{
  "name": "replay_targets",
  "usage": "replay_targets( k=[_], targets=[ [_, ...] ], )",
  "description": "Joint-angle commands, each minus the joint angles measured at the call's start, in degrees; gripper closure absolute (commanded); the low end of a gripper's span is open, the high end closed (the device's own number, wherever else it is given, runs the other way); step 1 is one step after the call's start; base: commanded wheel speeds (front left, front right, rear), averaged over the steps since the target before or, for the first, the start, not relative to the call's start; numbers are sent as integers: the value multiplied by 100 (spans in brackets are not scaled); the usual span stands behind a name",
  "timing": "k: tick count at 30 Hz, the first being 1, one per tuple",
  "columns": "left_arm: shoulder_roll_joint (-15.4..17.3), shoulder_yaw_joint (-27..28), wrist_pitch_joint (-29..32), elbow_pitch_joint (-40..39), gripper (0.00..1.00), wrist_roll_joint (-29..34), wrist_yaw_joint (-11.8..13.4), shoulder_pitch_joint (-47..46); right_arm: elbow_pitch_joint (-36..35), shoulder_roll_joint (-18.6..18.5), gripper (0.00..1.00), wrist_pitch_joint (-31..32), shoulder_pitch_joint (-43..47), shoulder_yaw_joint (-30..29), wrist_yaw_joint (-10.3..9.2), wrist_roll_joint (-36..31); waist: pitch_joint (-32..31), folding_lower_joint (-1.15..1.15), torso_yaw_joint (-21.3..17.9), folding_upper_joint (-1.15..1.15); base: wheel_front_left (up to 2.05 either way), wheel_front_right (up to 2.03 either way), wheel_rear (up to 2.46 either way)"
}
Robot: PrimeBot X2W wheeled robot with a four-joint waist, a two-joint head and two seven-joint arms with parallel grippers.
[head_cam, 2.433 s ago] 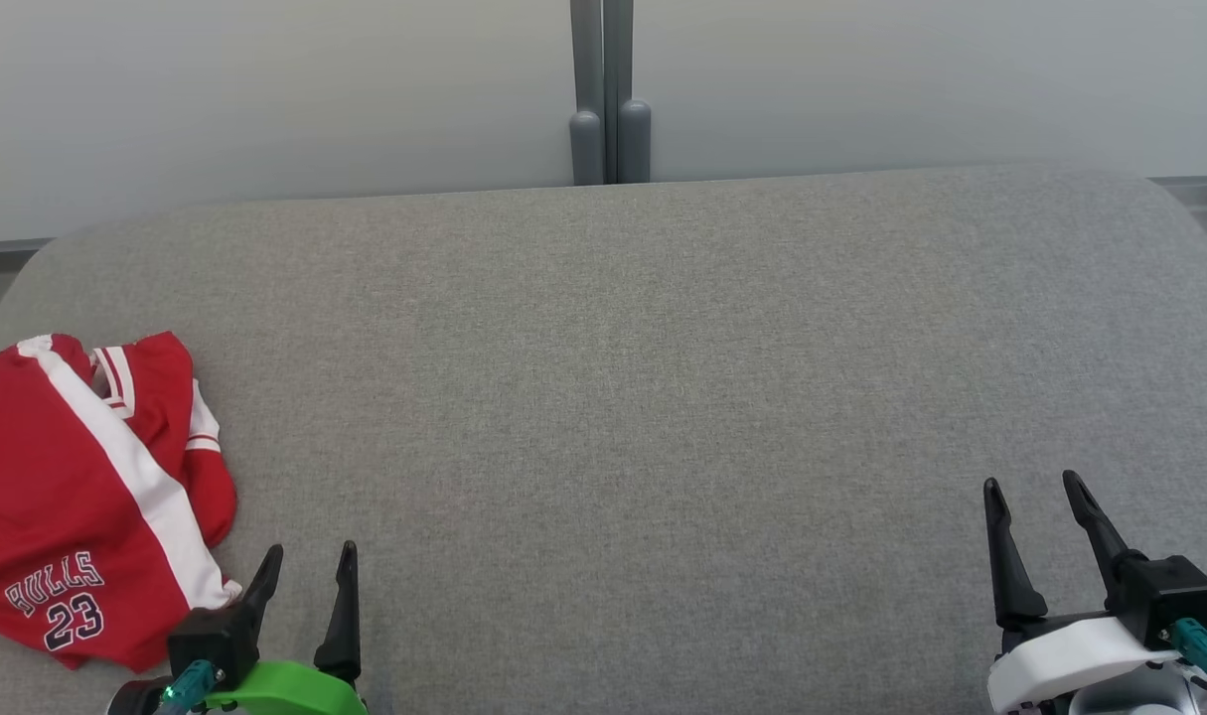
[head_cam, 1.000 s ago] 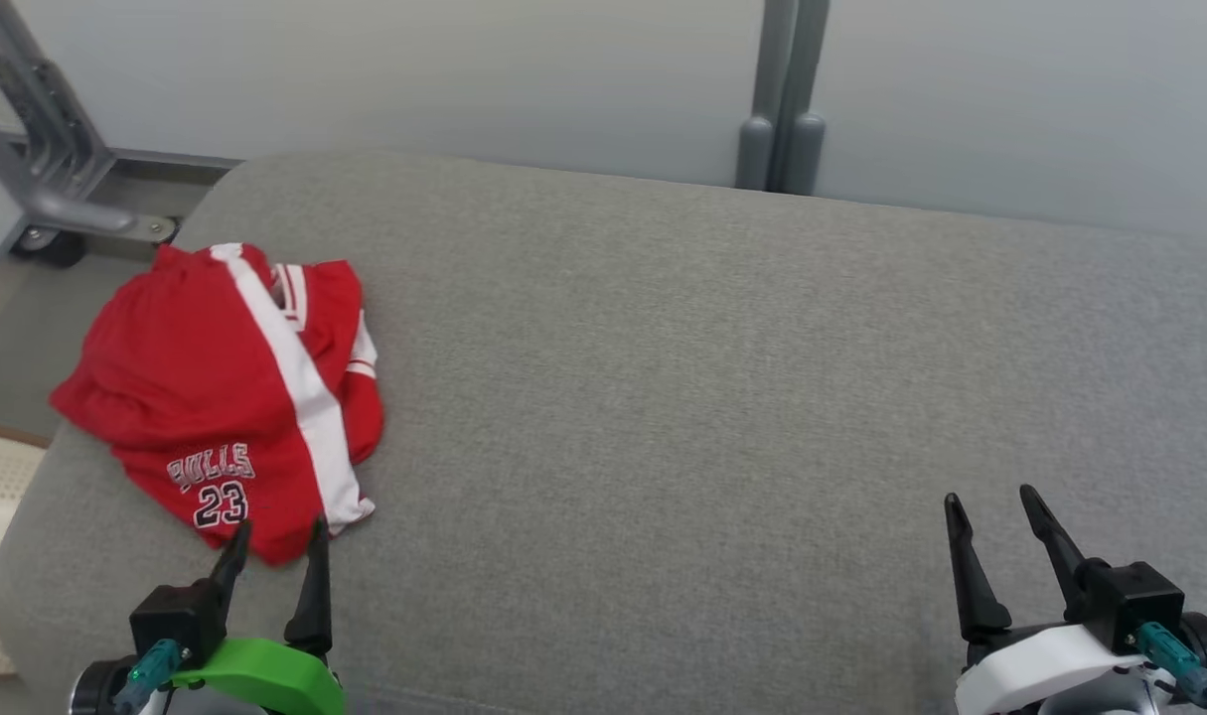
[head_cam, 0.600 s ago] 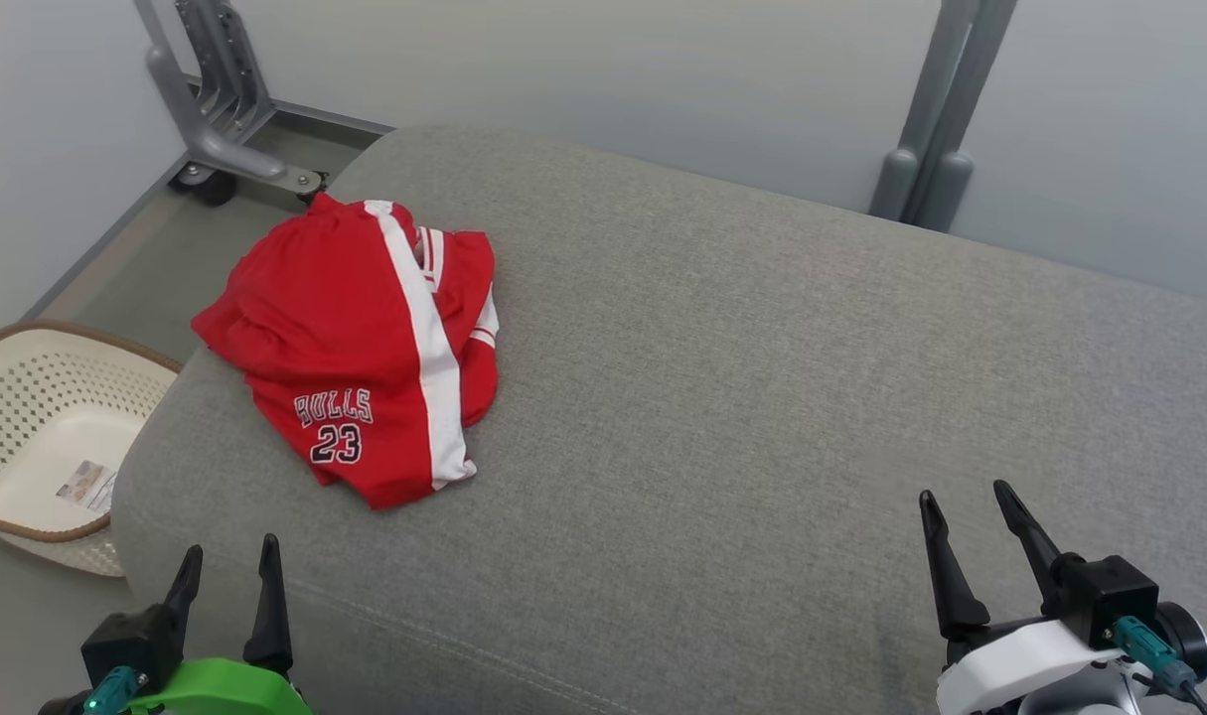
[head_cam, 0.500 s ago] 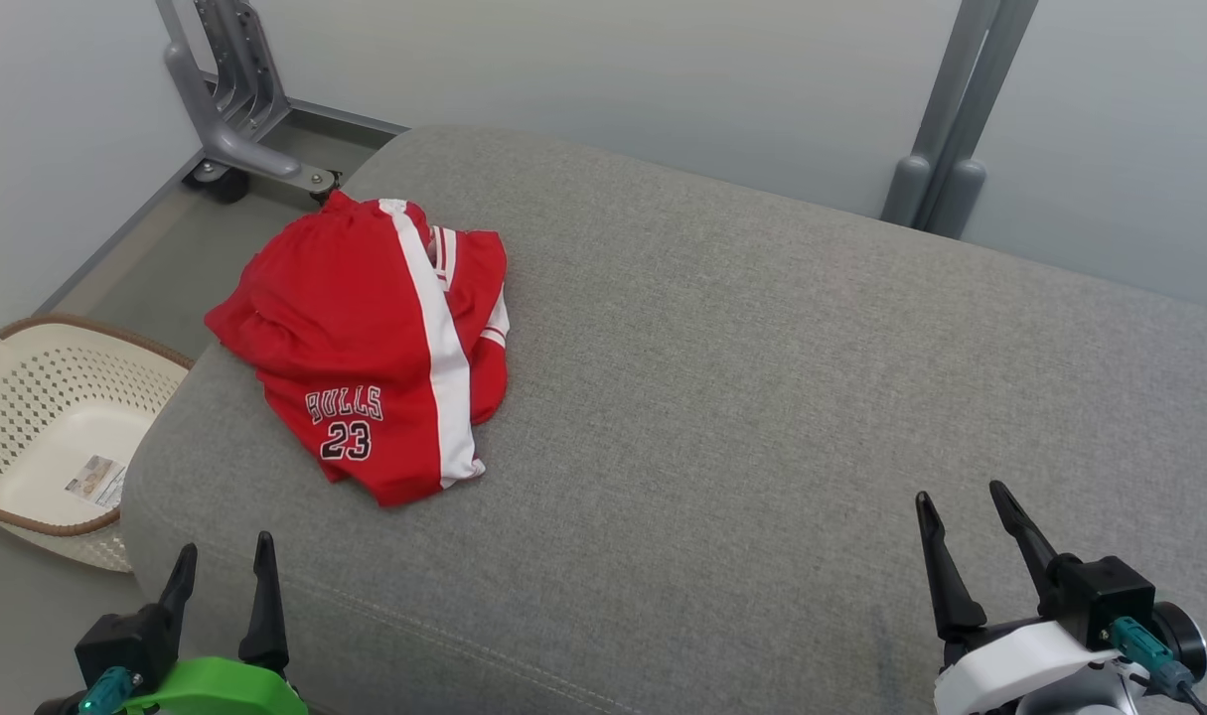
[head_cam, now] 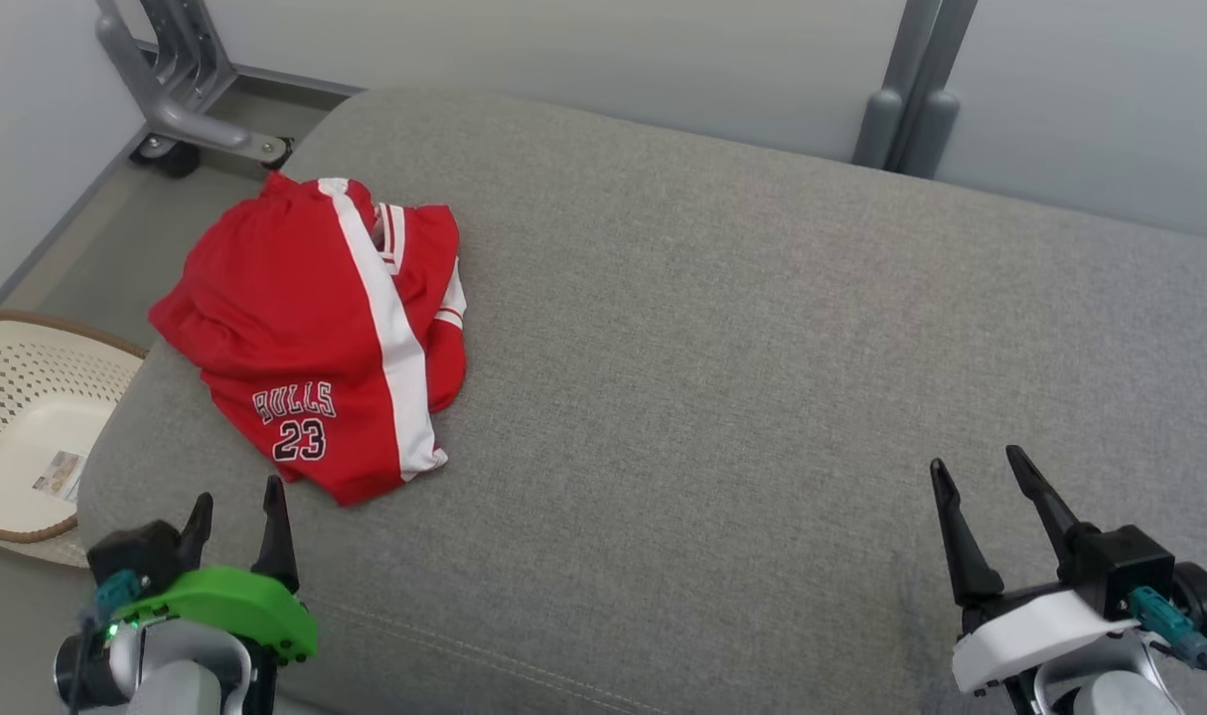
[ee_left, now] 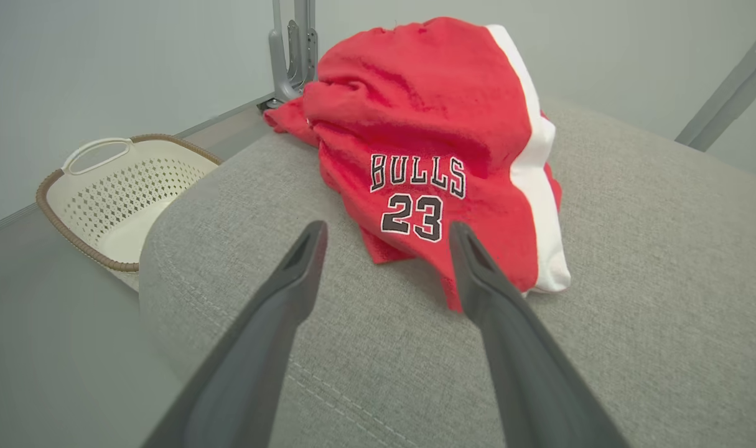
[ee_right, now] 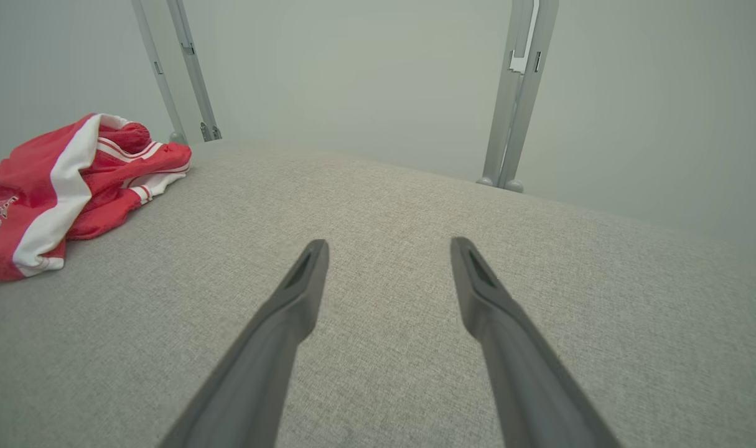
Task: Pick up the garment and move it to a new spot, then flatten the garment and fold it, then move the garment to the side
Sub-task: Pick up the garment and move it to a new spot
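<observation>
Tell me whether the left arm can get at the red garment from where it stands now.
Probably yes. The left hand is open and empty, just short of the red garment, with its fingers pointing at it. Only bare grey cushion lies between them, so a short reach forward should do.

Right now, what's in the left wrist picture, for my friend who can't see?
A crumpled red garment with a white stripe, printed BULLS 23, lies on a grey cushion. Two dark fingers stand open, pointing at it. A pale basket sits on the floor at left.
</observation>
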Motion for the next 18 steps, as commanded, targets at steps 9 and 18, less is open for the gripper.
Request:
replay_targets(
  k=[9,18],
  targets=[
    [215,-99,824,1791,0,-673,-19,-1672,-32,-185,0,-18,-463,58,0,-78,1032,0,-607,0,0,0,0],
    [351,-142,1213,2866,18,-804,20,-2216,25,-144,0,-18,-590,79,0,-38,1072,0,-874,0,0,0,0]
  ],
)
